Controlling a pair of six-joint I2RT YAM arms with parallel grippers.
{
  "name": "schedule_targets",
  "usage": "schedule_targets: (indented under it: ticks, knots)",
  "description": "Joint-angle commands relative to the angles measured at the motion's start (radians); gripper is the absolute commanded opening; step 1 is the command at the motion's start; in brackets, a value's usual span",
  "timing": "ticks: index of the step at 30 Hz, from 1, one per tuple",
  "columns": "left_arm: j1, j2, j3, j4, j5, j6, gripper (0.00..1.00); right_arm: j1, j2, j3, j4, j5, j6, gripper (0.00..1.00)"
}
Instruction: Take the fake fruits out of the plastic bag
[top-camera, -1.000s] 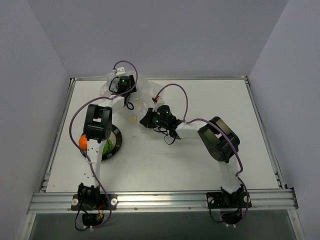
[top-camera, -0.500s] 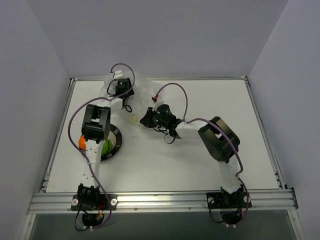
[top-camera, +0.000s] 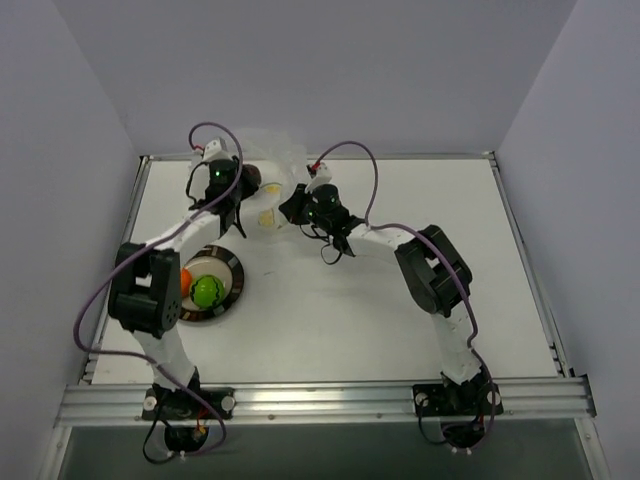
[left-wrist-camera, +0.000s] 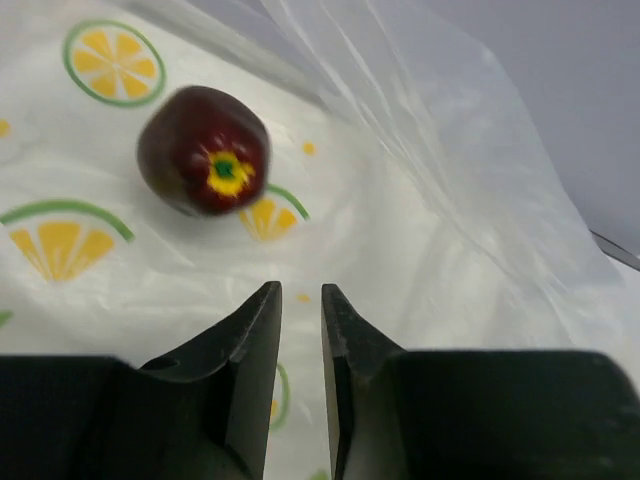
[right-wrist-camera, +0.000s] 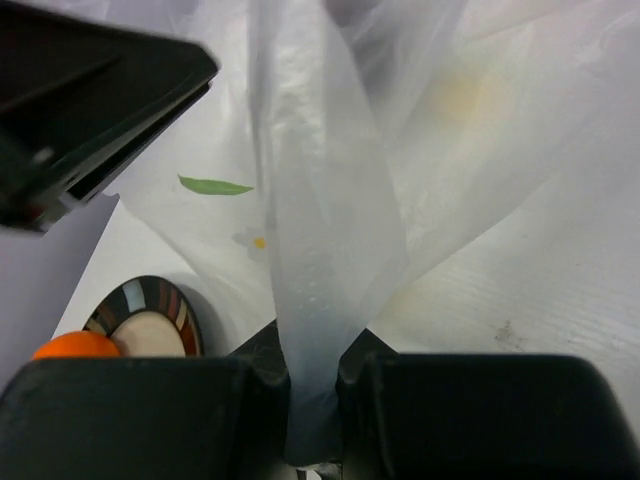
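Observation:
The plastic bag (top-camera: 272, 172), clear with lemon-slice prints, is bunched up at the back left of the table. My right gripper (top-camera: 295, 207) is shut on a twisted fold of the plastic bag (right-wrist-camera: 320, 250). A dark brown fruit (left-wrist-camera: 205, 150) lies inside on the printed film, ahead of my left gripper (left-wrist-camera: 300, 292). Those jaws stand a narrow gap apart with nothing between them. In the top view the dark brown fruit (top-camera: 250, 180) sits just right of the left gripper (top-camera: 230, 186). The orange fruit (top-camera: 183, 278) and green fruit (top-camera: 207, 291) lie on the plate.
The round dark-rimmed plate (top-camera: 232, 280) sits at the front left, beside the left arm's elbow (top-camera: 148, 292). The plate (right-wrist-camera: 178, 308) and orange fruit (right-wrist-camera: 75, 346) also show low left in the right wrist view. The back wall stands close behind the bag.
The left arm swung left, off the plate, and its gripper drew up while its jaws narrowed from wide open. The right gripper drew its fold of bag back.

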Motion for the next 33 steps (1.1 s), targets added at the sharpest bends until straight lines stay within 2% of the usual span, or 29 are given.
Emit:
schedule_targets:
  ticks: [1, 6, 10, 12, 13, 16, 18, 26, 33]
  knots:
    - [-0.010, -0.105, -0.065, 0.006, 0.140, -0.127, 0.20, -0.015, 0.054, 0.066, -0.019, 0.062, 0.001, 0.00]
    - [-0.039, -0.255, -0.190, -0.060, 0.178, -0.123, 0.16, -0.028, 0.047, 0.058, -0.024, 0.068, 0.024, 0.00]
    - [-0.047, -0.311, -0.159, -0.199, 0.049, -0.068, 0.17, -0.025, -0.001, -0.002, 0.011, 0.061, 0.041, 0.00]
    - [-0.047, -0.297, -0.124, -0.214, 0.011, -0.031, 0.23, -0.022, -0.031, -0.023, 0.019, 0.058, 0.042, 0.00]
    - [-0.056, -0.265, -0.104, -0.228, -0.009, -0.017, 0.35, -0.022, -0.041, -0.032, 0.020, 0.058, 0.039, 0.00]
    - [-0.064, -0.167, -0.012, -0.277, -0.058, 0.015, 0.55, -0.019, -0.068, -0.062, 0.022, 0.058, 0.030, 0.00]
    - [-0.068, -0.119, 0.026, -0.281, -0.074, 0.026, 0.57, -0.015, -0.079, -0.074, 0.022, 0.058, 0.024, 0.00]
    - [-0.070, 0.053, 0.177, -0.322, -0.252, 0.095, 0.82, -0.010, -0.087, -0.062, 0.010, 0.036, -0.005, 0.00]
    - [-0.058, 0.172, 0.275, -0.299, -0.302, 0.199, 0.93, -0.009, -0.085, -0.046, 0.013, 0.004, -0.007, 0.00]
